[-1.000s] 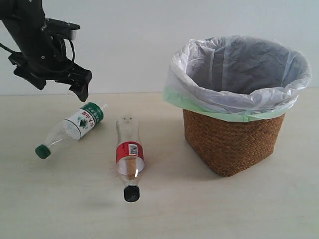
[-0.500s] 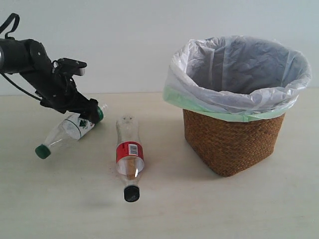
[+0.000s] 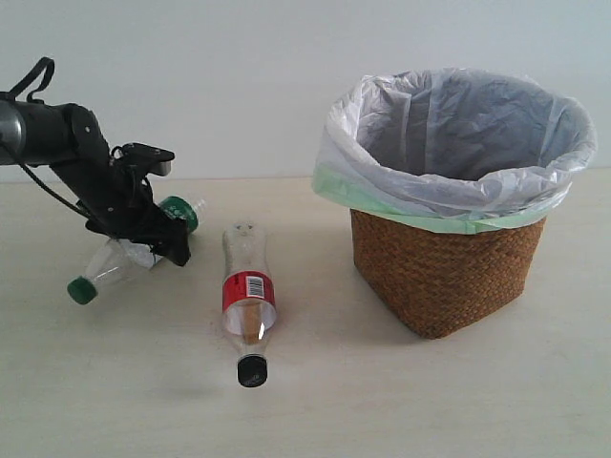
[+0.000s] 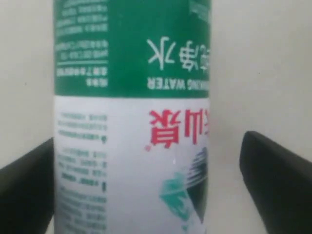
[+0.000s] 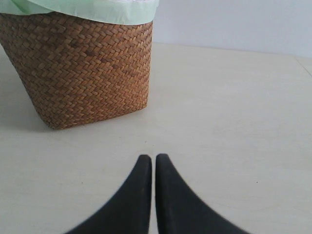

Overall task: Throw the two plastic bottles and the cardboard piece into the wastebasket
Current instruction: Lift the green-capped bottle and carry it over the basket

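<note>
The green-capped bottle [image 3: 113,265] lies on the table at the left, and its green-and-white label [image 4: 131,122] fills the left wrist view. My left gripper [image 3: 158,243] [image 4: 148,146] is down over its middle, open, with one finger on each side; a gap shows beside one finger [image 4: 273,180]. The black-capped bottle with the red label [image 3: 248,291] lies just to the right, cap toward the front. The wicker wastebasket [image 3: 439,277] [image 5: 83,68] stands at the right. My right gripper [image 5: 154,158] is shut and empty near the basket's base. The cardboard piece is out of view.
The basket's plastic liner [image 3: 458,143] folds out over the rim with a pale green edge. A pale wall runs behind the beige table [image 3: 382,401]. The right arm does not show in the exterior view.
The left arm has dropped from above the table onto the green-capped bottle, its fingers now straddling the label. The bottles and basket have stayed put.
</note>
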Controlling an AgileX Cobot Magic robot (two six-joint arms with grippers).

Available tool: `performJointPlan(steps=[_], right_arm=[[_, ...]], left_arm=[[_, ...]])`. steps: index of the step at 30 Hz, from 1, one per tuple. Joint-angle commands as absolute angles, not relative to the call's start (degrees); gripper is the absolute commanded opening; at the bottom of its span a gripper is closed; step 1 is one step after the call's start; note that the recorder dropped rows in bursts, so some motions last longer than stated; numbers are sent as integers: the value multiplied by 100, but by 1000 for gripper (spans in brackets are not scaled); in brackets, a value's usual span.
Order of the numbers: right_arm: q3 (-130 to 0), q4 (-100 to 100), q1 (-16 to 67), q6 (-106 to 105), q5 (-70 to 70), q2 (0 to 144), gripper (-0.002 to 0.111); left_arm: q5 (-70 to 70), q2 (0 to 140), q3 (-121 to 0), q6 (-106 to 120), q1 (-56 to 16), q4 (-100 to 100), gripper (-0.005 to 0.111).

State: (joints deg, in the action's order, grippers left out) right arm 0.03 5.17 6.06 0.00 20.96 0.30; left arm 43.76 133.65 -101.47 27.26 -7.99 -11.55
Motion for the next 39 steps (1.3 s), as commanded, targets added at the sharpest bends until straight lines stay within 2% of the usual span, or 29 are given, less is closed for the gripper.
performJointPlan(steps=[1, 7, 10, 14, 24, 35, 39], right_arm=[[0, 521, 579, 0, 2071, 0, 0], [0, 521, 579, 0, 2071, 0, 0], [0, 521, 579, 0, 2071, 0, 0], [0, 521, 579, 0, 2071, 0, 0], [0, 521, 579, 0, 2071, 0, 0], [0, 521, 579, 0, 2071, 0, 0], [0, 521, 579, 0, 2071, 0, 0]], left_arm=[[4368, 13337, -10139, 2424, -802, -1126, 62], [4652, 13337, -10139, 2220, -797, -1115, 4], [4831, 13285, -10139, 1970, -788, -890, 4], [5046, 13021, -10139, 789, -788, 344, 4], [5987, 11388, -10139, -1209, -788, 2617, 4], [6996, 9804, -10139, -1743, -788, 4778, 4], [6996, 9571, -10134, -1647, -788, 4532, 4]])
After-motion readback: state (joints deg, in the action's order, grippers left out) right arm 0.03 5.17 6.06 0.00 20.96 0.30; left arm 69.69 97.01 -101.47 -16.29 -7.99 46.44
